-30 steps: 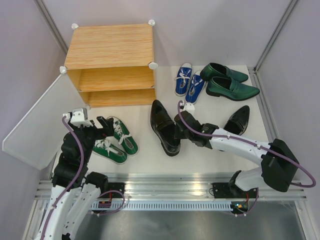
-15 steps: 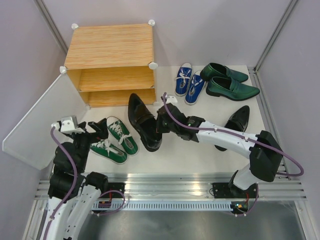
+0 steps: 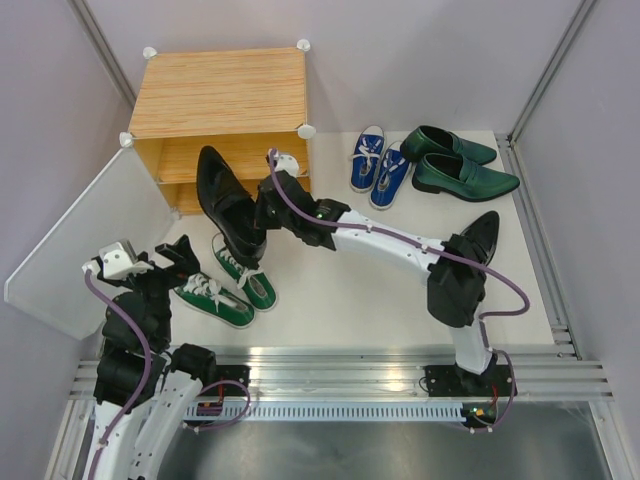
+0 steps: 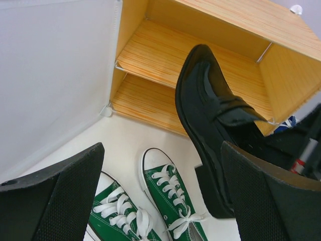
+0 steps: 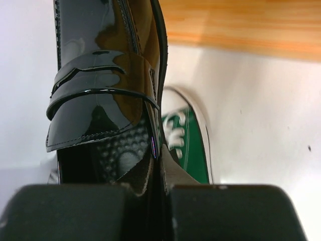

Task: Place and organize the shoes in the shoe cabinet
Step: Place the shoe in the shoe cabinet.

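I see a glossy black shoe (image 3: 225,200), green sneakers (image 3: 248,276) with white laces, blue sneakers (image 3: 368,160), a light wood-grain cabinet (image 3: 220,95).

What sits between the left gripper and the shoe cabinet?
The green sneakers and the black loafer the right gripper holds; the left wrist view shows both.

Right arm (image 3: 385,240) extends leftward, right fingers (image 5: 70,211) clamped; left fingers (image 4: 55,196) spread.

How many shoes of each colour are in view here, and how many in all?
2 green sneakers
2 blue sneakers
2 dark-green loafers
2 black shoes
Total: 8 shoes
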Action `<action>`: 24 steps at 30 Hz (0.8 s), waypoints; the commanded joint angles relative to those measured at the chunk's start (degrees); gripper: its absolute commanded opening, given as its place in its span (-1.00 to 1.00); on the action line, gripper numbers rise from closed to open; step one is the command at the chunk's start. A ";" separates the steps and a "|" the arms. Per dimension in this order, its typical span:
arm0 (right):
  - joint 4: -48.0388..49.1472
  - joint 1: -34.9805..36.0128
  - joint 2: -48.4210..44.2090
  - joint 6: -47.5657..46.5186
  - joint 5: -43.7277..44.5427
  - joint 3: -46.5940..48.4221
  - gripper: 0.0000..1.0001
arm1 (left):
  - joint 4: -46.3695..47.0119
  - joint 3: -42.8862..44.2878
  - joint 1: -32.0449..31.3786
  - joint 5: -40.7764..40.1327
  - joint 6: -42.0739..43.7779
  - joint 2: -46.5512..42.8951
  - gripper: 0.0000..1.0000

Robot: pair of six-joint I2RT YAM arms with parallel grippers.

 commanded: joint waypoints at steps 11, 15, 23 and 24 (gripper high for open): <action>2.83 -2.82 15.37 5.95 15.17 26.48 -0.99 | -0.02 -0.10 -1.48 -0.66 -1.44 -1.22 0.99; 2.83 -3.97 16.25 6.48 16.31 27.98 -0.99 | -0.02 -0.01 -1.66 -0.30 -1.26 -1.13 0.99; 3.27 -4.59 20.73 7.62 17.01 34.30 -0.98 | 0.06 -0.10 -2.27 -0.04 -0.91 -0.87 0.99; 3.36 -4.68 21.34 7.97 17.10 35.01 -0.99 | 0.06 -0.10 -2.36 0.05 -0.82 -0.87 0.99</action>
